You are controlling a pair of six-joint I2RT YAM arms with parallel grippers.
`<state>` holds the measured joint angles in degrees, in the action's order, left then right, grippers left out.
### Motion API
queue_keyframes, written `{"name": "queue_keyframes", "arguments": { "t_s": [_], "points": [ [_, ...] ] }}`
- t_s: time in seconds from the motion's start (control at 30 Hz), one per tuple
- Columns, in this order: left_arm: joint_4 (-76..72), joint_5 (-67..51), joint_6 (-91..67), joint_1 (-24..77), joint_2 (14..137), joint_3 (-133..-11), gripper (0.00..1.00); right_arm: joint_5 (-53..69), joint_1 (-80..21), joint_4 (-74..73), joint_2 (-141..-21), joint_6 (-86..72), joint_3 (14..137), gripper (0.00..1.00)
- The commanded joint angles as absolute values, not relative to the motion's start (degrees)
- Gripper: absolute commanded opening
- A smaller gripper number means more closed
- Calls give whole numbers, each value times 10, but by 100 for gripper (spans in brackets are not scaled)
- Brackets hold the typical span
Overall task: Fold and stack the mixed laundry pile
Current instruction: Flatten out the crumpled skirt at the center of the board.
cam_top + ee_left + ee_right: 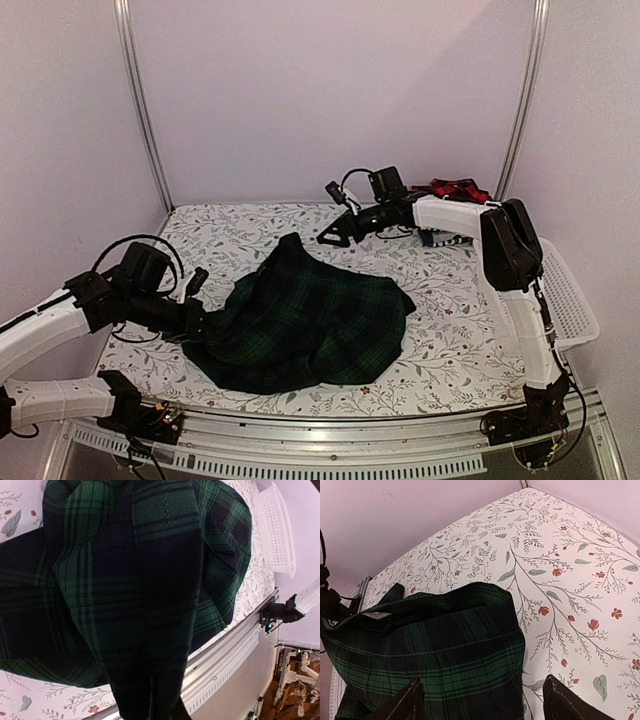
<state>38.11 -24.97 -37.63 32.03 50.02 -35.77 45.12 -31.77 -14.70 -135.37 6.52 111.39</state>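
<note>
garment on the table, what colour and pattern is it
The garment is dark green and navy plaid, clearest in the left wrist view.

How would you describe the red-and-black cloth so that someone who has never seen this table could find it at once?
Start at the floral table cloth and go to its far right corner, just behind the right arm. The small bunched red-and-black cloth lies there, half hidden. It alone is red: the big plaid garment mid-table is dark green and navy.
</note>
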Motion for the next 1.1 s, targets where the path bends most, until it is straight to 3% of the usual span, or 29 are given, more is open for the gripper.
{"name": "queue_keyframes", "arguments": {
  "t_s": [0.0, 0.3, 0.67, 1.07],
  "points": [
    [436, -256, -395, 325, 469, -334, 0, 503, -326, -94, -1386, 130, 1149, 82],
    [474, -267, -410, 326, 415, -306, 0, 490, -344, -55, -1433, 185, 1187, 84],
    [501, -281, -396, 326, 408, -319, 0, 461, -390, 28, -1500, 142, 1250, 82],
    [499, -276, -399, 327, 398, -337, 0, 455, -401, 50, -1532, 86, 1291, 58]
  ]
}}
